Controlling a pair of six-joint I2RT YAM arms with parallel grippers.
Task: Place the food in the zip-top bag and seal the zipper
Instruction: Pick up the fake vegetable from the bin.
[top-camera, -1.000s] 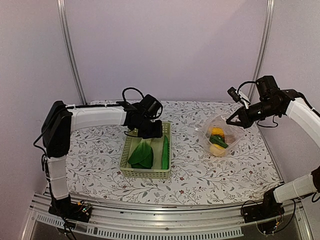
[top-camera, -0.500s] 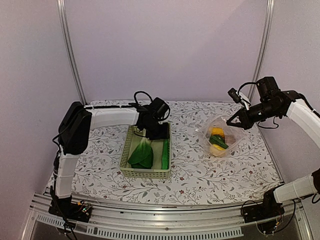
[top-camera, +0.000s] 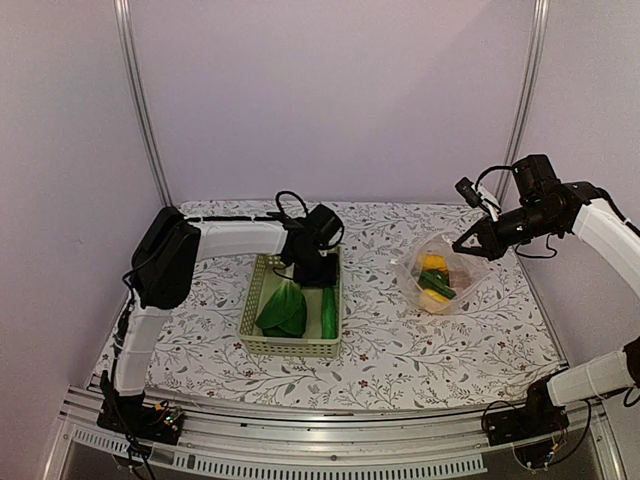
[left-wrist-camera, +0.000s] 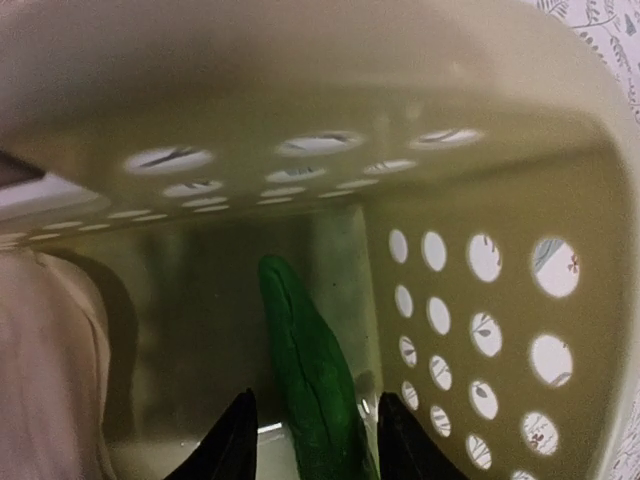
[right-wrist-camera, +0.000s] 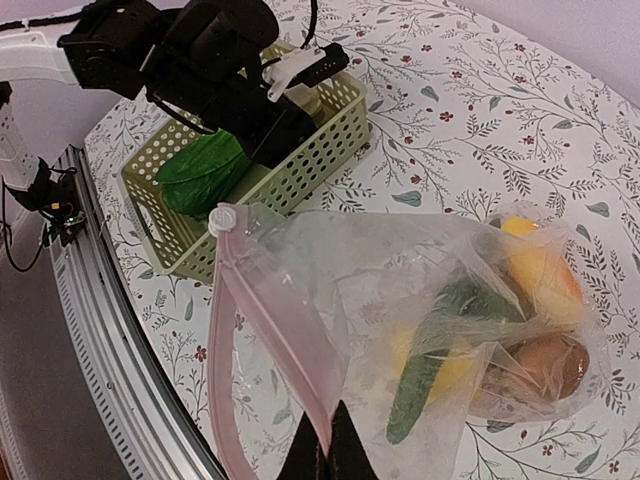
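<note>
Produce is split between two places on the floral tabletop (top-camera: 390, 345): a pale green basket (top-camera: 262, 343) near the middle and, well apart at its 3 o'clock, the zip-top bag (top-camera: 412, 270). Inside the basket a cucumber (top-camera: 329, 313) lies along the 3 o'clock wall, running from 12 to 6, with the bok choy (top-camera: 284, 310) just beside it at 9 o'clock. The left gripper (left-wrist-camera: 315, 397) reaches down into the basket's 1 o'clock corner. In the wrist view its jaws stand partly open and straddle the cucumber's near end. One dark finger is on each side, the right one very close to the skin and a narrow gap showing at the left one; nothing is clamped. The right gripper (right-wrist-camera: 325, 455) is closed tight, pinching the bag's mouth edge by the pinkish zipper (right-wrist-camera: 262, 320) and holding that side lifted at the bag's 1 o'clock. The bag's belly rests on the tabletop, and through the clear plastic show a yellow lemon (right-wrist-camera: 540, 265), another yellow piece (right-wrist-camera: 455, 368), a brown piece (right-wrist-camera: 545, 365) and a second green piece (right-wrist-camera: 415, 385). The mouth of the bag gapes open toward the basket.
</note>
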